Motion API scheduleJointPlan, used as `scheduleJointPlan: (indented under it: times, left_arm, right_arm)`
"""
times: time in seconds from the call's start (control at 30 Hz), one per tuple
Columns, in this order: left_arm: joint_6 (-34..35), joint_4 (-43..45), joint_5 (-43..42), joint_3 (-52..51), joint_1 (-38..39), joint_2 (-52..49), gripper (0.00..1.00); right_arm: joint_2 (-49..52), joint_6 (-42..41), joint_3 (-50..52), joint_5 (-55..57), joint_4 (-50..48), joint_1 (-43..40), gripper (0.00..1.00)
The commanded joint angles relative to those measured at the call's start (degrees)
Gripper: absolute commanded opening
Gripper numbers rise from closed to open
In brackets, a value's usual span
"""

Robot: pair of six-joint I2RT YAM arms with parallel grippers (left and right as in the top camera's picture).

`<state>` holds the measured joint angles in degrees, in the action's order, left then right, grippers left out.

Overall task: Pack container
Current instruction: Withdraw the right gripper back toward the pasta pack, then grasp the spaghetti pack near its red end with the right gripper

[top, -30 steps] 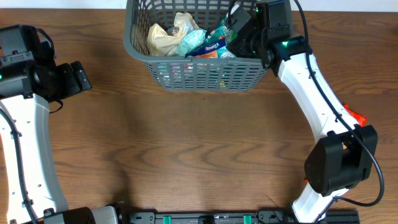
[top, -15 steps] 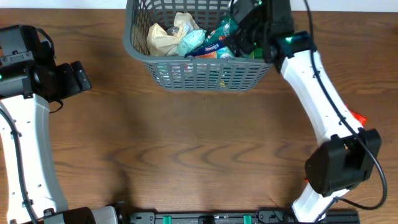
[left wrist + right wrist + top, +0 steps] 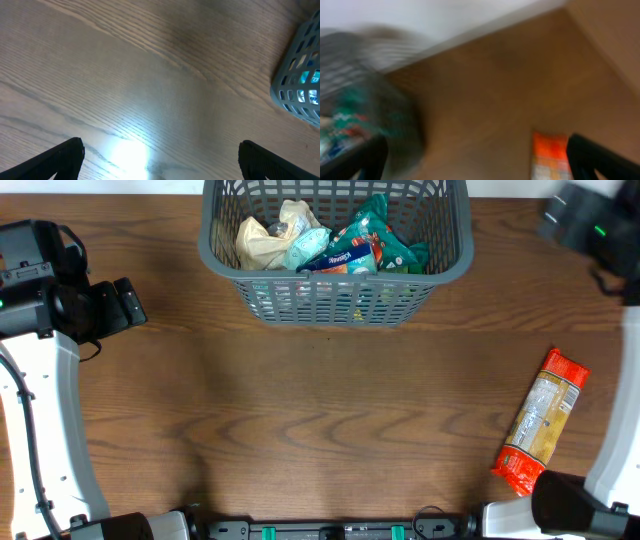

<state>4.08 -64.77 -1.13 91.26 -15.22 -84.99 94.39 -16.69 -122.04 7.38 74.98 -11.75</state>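
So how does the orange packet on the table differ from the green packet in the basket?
The orange packet lies flat on the table, alone; the green packet sits in the container, leaning among other packets. The orange packet is long and narrow with a pale middle; the green packet looks shorter and crumpled. Both are soft packets.

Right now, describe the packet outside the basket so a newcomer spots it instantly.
On the wooden table, look from the grey basket at the far edge toward the robot's right side. A long packet lies flat there, alone on bare wood. Its red-orange ends and pale yellowish middle differ from the green, blue and beige packets heaped in the basket.
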Motion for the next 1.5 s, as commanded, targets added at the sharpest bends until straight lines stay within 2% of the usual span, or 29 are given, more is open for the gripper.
scheduleJointPlan:
  times: [0.0, 0.23, 0.43, 0.7, 0.9, 1.47]
  left_arm:
    - [-0.42, -0.04, 0.07, -0.09, -0.24, -0.09, 0.99]
    - [-0.39, -0.04, 0.07, -0.09, -0.24, -0.09, 0.99]
    - [-0.42, 0.94, 0.07, -0.09, -0.24, -0.09, 0.99]
    - [-0.39, 1.05, 0.07, -0.09, -0.24, -0.09, 0.99]
    - [-0.39, 1.07, 0.07, -0.09, -0.24, -0.09, 0.99]
    - [-0.42, 2.12, 0.07, -0.09, -0.24, -0.09, 0.99]
  right_arm:
    - [1.09, -10.99, 0.48, 1.79, 7.15, -5.57, 0.99]
    - [1.14, -14.38, 1.38, 1.84, 21.14, -14.86, 0.99]
    - [1.11, -10.45, 8.9, 1.79, 21.75, -19.21, 0.99]
    - [1.11, -0.2, 28.28, -2.16, 13.0, -19.45, 0.99]
    - [1.11, 3.1, 40.5, -1.64, 7.21, -19.47, 0.99]
    - [1.11, 7.26, 57.05, -0.74, -9.99, -23.5, 0.99]
